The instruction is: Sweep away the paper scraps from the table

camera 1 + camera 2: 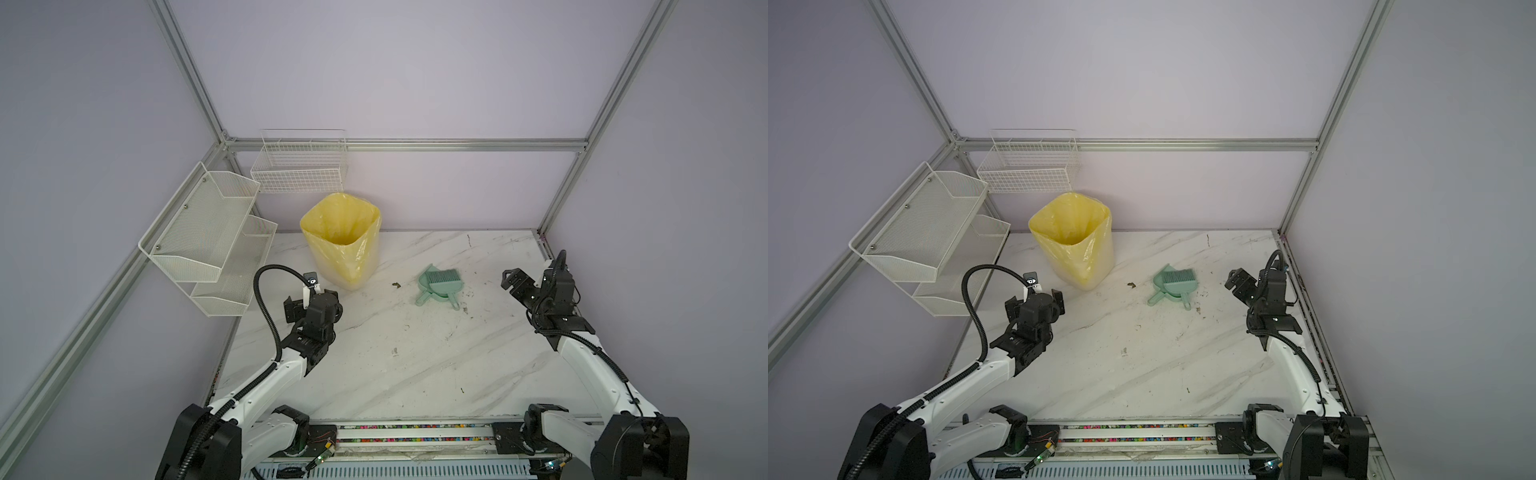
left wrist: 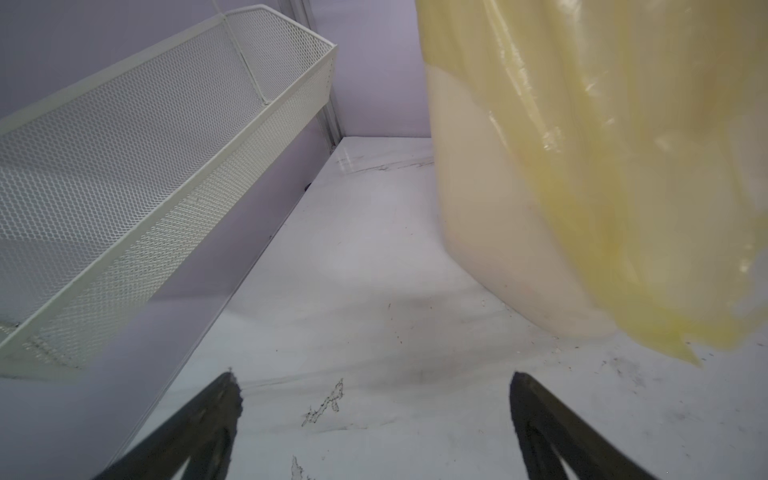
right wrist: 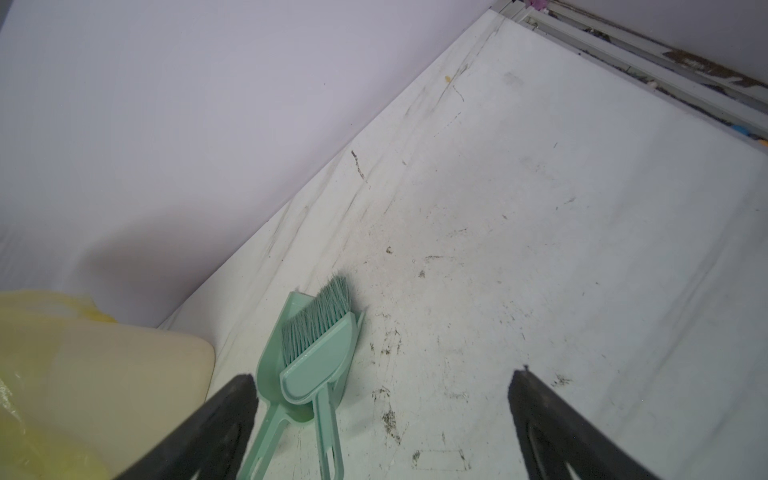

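Observation:
No paper scraps show on the white marble-look table [image 1: 415,365] [image 1: 1142,374] in any view. My left gripper [image 1: 313,307] [image 1: 1036,305] hovers near the table's left side, just in front of the yellow-lined bin. In the left wrist view it [image 2: 374,376] is open over bare table [image 2: 374,270]. My right gripper [image 1: 512,277] [image 1: 1235,278] sits at the right side, open, pointing toward the middle. In the right wrist view it [image 3: 382,374] holds nothing, with scuffed table [image 3: 540,208] between its fingers.
A mint-green dustpan with its brush lying in it [image 1: 438,286] [image 1: 1173,284] [image 3: 316,353] rests on the table left of my right gripper. The bin [image 1: 343,241] [image 1: 1073,241] [image 2: 582,187] [image 3: 83,374] stands at the back. A dark speck [image 1: 396,284] lies between them. Mesh shelves [image 1: 208,237] [image 2: 145,166] and a wire basket [image 1: 299,166] hang at the left.

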Motion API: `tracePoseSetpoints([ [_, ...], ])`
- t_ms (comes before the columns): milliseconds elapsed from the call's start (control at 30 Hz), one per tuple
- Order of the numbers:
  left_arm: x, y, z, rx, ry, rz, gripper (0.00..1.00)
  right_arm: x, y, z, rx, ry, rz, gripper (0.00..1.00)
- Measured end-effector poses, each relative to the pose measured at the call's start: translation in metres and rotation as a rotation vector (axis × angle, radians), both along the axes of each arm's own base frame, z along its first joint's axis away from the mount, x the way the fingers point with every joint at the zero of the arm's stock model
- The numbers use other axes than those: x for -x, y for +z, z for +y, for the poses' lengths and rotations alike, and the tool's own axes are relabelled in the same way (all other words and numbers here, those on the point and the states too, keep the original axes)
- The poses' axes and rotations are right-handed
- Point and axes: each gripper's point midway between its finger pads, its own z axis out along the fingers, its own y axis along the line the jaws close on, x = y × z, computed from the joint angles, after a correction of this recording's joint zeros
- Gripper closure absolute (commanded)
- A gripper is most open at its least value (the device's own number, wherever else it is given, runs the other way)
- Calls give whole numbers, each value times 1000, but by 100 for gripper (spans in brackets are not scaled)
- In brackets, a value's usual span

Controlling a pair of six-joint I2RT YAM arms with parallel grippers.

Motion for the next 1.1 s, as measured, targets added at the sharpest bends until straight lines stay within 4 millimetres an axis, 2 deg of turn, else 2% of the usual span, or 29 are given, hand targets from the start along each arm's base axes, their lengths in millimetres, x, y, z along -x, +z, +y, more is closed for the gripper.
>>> tracePoseSetpoints([
  [167, 2, -13, 23, 5, 23, -72, 0, 5, -6, -13, 52, -58, 16, 3],
  [300, -6, -20, 35, 9, 24, -122, 0, 9, -5, -24, 96, -110, 8, 3],
  [467, -20, -48, 50, 18, 28, -103, 0, 21, -12, -40, 150, -190, 5, 3],
  [600, -26, -57, 47, 37, -24, -136, 0, 33, -25, -53, 192, -254, 22, 3],
  [767, -34, -89, 31, 12, -125, -85, 0, 42, -32, -67, 240, -327, 19, 3],
  [933, -37, -80, 24, 4, -164, -101, 1, 46, -29, -79, 273, -399, -26, 3],
  [1100, -37, -83, 24, -1, -167, -88, 0, 46, -32, -91, 318, -463, -86, 3],
])
